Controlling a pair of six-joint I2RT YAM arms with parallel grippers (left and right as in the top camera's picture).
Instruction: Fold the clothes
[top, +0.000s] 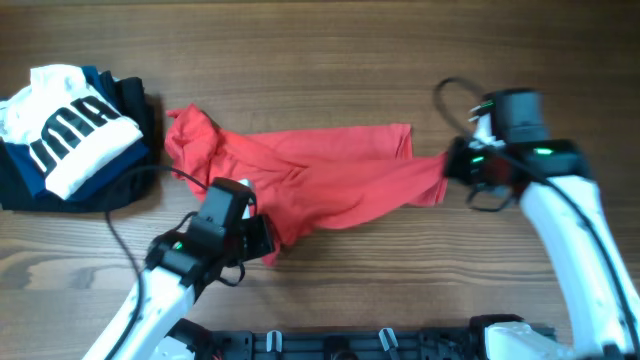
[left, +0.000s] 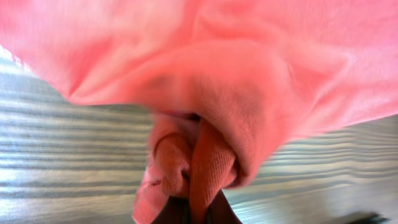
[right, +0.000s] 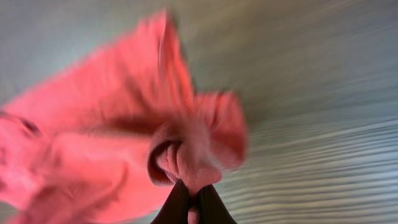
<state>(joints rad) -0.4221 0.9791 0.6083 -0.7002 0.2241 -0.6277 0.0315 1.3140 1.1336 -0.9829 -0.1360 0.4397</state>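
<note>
- A wooden table (top: 330, 60) with brown grain fills the overhead view. No room shows beyond it, only a strip of black frame (top: 350, 345) along the table's near edge, below the red garment.
- The red garment (top: 320, 170) lies crumpled across the middle of the table, drawn into a long band between my two claws.
- My left claw (top: 258, 238) is clenched on the garment's near-left corner. In its wrist view, a roll of red cloth is pinched between my dark fingers (left: 171, 214).
- My right claw (top: 455, 170) is clenched on the garment's right end. Its wrist view shows a bunched knot of cloth gripped just above my fingertips (right: 177, 205).
- A pile of folded clothes (top: 70, 130) sits to the left of the garment, near it but apart. A white piece with black stripes lies on top of navy and black pieces.
- A thin black cable (top: 120, 225) curves over the wood just left of the garment, beside my left arm.
- Hard to make out: wrinkles and folds hide the garment's shape, so I cannot tell what kind of clothing it is.
- In the left wrist view, cloth covers most of the picture and only pale streaks of table show beside the garment.
- The right wrist view is blurred, so the garment's edges look soft.
- The picture's left edge cuts off the pile, and its bottom edge cuts off both my arms.
</note>
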